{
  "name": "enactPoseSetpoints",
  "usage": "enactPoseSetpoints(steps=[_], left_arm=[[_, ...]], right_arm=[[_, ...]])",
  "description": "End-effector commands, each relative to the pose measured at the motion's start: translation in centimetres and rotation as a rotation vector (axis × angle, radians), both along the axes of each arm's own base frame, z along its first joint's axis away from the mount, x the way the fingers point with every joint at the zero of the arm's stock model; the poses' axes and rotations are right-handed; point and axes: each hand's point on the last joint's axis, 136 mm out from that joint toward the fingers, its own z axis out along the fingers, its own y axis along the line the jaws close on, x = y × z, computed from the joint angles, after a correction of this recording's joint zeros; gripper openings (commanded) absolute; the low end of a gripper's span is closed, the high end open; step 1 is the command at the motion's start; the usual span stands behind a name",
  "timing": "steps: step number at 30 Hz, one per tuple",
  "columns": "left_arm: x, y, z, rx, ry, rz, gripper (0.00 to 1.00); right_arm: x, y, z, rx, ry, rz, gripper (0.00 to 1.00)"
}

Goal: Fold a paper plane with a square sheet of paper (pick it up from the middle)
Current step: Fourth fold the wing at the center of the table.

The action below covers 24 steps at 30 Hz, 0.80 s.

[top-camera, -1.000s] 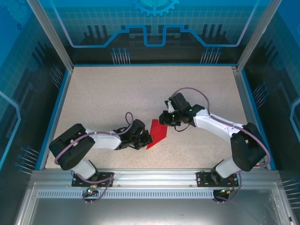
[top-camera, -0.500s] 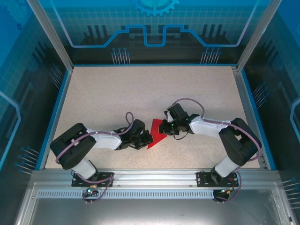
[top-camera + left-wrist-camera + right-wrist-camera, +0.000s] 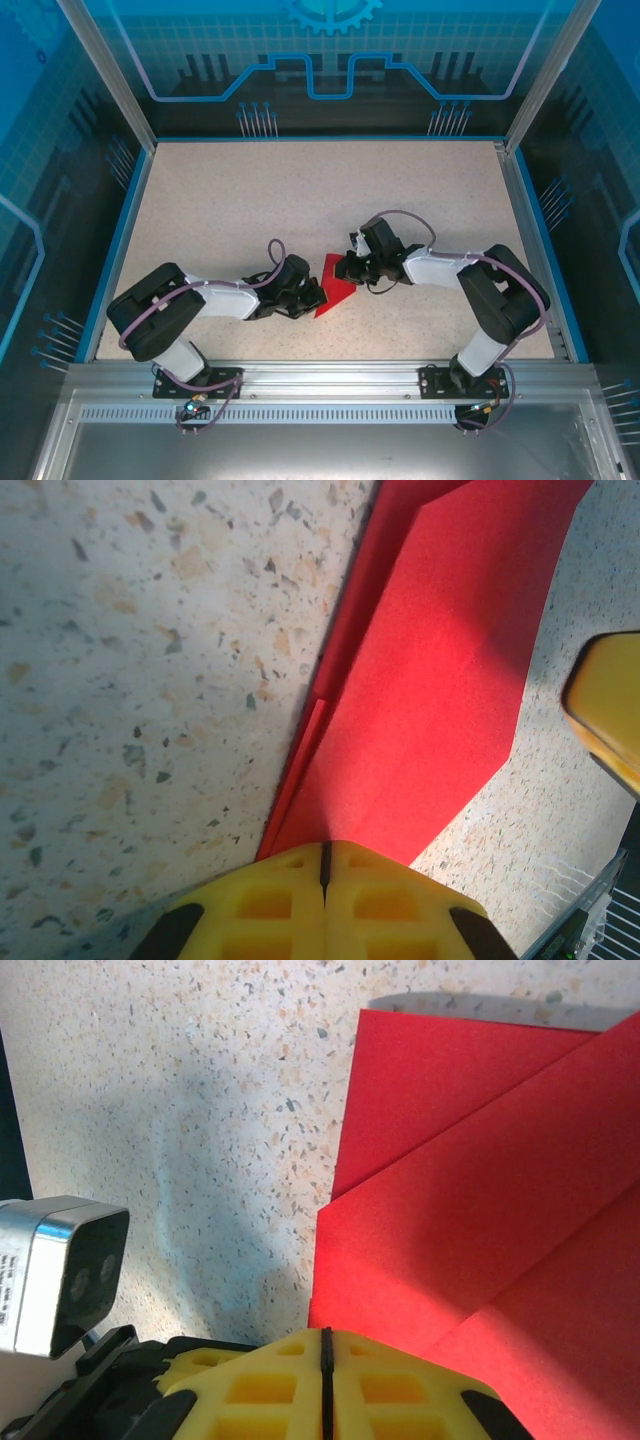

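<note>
At lower centre of the top view, on the speckled tabletop [image 3: 250, 200]: one square sheet of paper [image 3: 338, 285], bright red, already folded to a narrow pointed shape with layered flaps. We are logging it as lying flat between the two arms.

Change: over the last second the right arm has been folding in closer. The right pincer [image 3: 347, 268] has been drawing its pads together while reaching the sheet's upper right edge. We are reading this as a creasing or holding step partway through the plane, not a finished dart.

Left pincer [image 3: 325, 858]: clenched, pads meeting with no gap, at the bottom of the left wrist view, where the pointed lower end of the sheet [image 3: 430, 680] is running in beneath it.

Right pincer [image 3: 325, 1345]: likewise clenched, pads together at the bottom of its own view, with the sheet [image 3: 470, 1190] running under them.

We are not managing to tell whether either pincer is pinching a layer or only pressing it down.
</note>
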Motion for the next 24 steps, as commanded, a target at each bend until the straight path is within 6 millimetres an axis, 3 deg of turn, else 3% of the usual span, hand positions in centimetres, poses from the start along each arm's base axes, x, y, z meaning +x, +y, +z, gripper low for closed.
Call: enactPoseSetpoints(steps=[1,8,14,19,24], left_arm=[[-4.7,5.4,-6.0,0.254,0.191,0.008,0.03],[-4.6,5.3,-5.8,0.251,0.188,0.006,0.04],[-4.1,4.9,-4.6,0.237,0.161,-0.004,0.06],[-2.9,3.6,-1.4,0.182,0.092,-0.020,0.11],[-0.9,1.4,2.9,0.093,0.005,-0.047,0.17]], right_arm=[[0.4,0.2,-0.3,0.014,0.009,-0.009,0.09],[0.7,1.2,-1.6,0.047,0.036,0.029,0.09],[0.1,-0.5,-4.5,-0.031,0.084,0.009,0.08],[-0.6,-2.0,-6.3,-0.055,0.114,-0.011,0.07],[-0.8,-2.2,-6.5,-0.047,0.118,-0.007,0.07]])
